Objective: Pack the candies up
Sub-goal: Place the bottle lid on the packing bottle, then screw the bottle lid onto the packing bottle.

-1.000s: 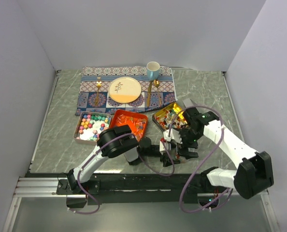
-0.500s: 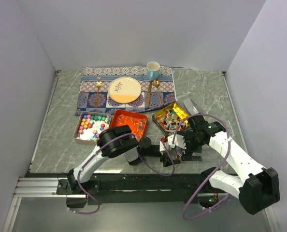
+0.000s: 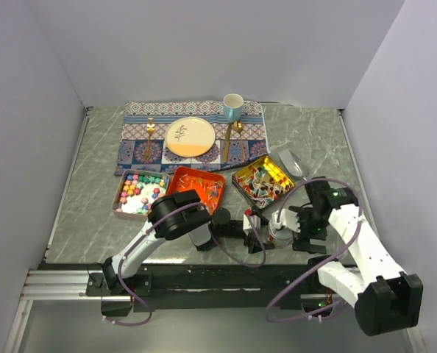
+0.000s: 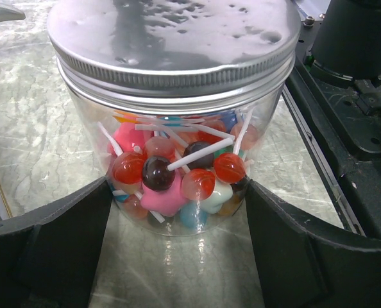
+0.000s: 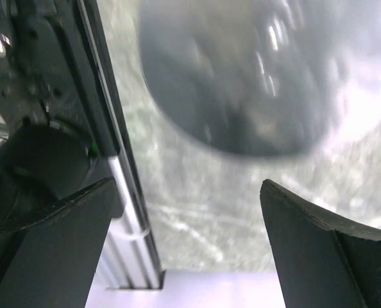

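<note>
A clear jar (image 4: 177, 160) with a silver screw lid (image 4: 171, 38) stands on the table, full of lollipop-like candies. My left gripper (image 4: 177, 256) has a finger on each side of the jar's base, touching it. In the top view the jar (image 3: 277, 219) sits between the left gripper (image 3: 260, 234) and the right gripper (image 3: 293, 225). My right gripper (image 5: 190, 244) is open and empty, with the blurred lid (image 5: 242, 77) ahead of it. Pastel candies (image 3: 137, 193), red-orange ones (image 3: 198, 184) and lollipops lie in three tins.
A grey metal scoop (image 3: 292, 163) lies right of the gold tin. A patterned placemat (image 3: 134, 151) at the back holds a plate (image 3: 190, 137), cutlery and a blue cup (image 3: 233, 107). The frame rail (image 3: 204, 283) runs along the near edge.
My right gripper has drawn back to the right, away from the jar's top, and is now open beside it. The left gripper and jar have stayed put.
</note>
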`<state>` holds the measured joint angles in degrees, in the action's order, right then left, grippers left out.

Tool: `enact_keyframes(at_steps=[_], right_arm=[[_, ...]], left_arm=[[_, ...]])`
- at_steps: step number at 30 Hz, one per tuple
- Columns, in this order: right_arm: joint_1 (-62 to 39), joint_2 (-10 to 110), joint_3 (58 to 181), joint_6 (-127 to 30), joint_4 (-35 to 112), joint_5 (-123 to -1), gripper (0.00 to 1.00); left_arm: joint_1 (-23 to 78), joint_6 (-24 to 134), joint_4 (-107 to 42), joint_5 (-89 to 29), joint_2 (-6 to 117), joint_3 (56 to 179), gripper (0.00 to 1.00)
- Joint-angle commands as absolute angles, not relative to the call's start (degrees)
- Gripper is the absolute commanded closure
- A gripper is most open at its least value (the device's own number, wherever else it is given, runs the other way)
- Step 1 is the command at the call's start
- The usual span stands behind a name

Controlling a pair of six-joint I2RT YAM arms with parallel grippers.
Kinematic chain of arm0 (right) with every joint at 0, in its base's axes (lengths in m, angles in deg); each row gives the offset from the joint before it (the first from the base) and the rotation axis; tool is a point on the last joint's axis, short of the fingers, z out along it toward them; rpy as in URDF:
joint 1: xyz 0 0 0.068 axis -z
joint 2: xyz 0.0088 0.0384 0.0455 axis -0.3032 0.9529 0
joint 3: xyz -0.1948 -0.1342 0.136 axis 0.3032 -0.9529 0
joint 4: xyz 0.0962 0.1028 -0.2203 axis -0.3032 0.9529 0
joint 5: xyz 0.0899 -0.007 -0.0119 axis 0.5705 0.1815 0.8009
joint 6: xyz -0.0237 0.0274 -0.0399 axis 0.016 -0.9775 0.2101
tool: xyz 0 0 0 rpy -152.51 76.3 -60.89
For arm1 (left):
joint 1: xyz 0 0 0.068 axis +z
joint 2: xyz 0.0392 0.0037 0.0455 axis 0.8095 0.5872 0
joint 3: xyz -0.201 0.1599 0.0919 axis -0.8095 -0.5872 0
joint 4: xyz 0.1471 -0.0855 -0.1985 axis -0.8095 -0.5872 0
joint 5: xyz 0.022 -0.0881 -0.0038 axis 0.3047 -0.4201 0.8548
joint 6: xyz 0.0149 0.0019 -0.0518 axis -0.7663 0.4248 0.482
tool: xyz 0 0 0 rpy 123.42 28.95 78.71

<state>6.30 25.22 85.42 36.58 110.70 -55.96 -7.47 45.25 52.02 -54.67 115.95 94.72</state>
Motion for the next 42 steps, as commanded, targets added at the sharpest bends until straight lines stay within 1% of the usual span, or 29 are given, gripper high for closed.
enact_keyframes(at_steps=[1,2,7,10,11,13,17,23,33,37,38,42], right_arm=[[14.03,24.72,91.94,43.48,115.88,-55.75,0.0],[15.0,25.5,93.17,44.62,116.15,-54.87,0.0],[14.93,30.07,101.0,46.73,113.34,-47.68,0.0],[13.26,35.17,105.66,51.56,117.63,-44.59,0.0],[12.47,37.79,106.62,52.1,120.17,-43.97,0.0],[9.14,39.48,108.56,51.32,120.46,-42.3,0.0],[3.77,39.4,106.38,55.17,120.45,-42.65,0.0],[-3.08,39.48,105.23,53.86,120.54,-41.42,0.0],[-7.22,44.41,102.77,50.44,120.63,-42.03,0.0],[-7.57,43.44,100.92,50.43,120.72,-43.44,0.0],[-7.49,42.75,100.22,50.35,120.63,-43.79,0.0],[-7.57,40.81,97.67,49.99,120.63,-45.28,0.0]], left_arm=[[-4.93,43.42,58.93,-48.4,123.67,92.31,0.93],[-5.02,43.42,58.84,-48.48,123.67,92.23,0.99],[-5.02,42.63,58.58,-47.96,123.41,92.23,0.99],[-4.93,42.63,58.4,-48.13,123.67,92.31,0.99],[-5.02,42.72,58.4,-48.31,123.84,92.31,0.99],[-5.02,42.89,58.14,-48.48,123.85,92.49,0.99],[-5.02,42.54,57.88,-48.31,123.76,92.49,0.99],[-4.84,42.54,57.7,-48.57,123.85,92.58,0.99],[-4.76,43.33,57.88,-48.13,123.67,92.58,0.99],[-4.32,43.33,57.52,-47.87,123.85,92.66,0.99],[-4.23,45.77,57.35,-47.09,124.02,92.93,0.99],[-3.26,47.29,56.82,-47.17,124.29,93.55,0.99]])
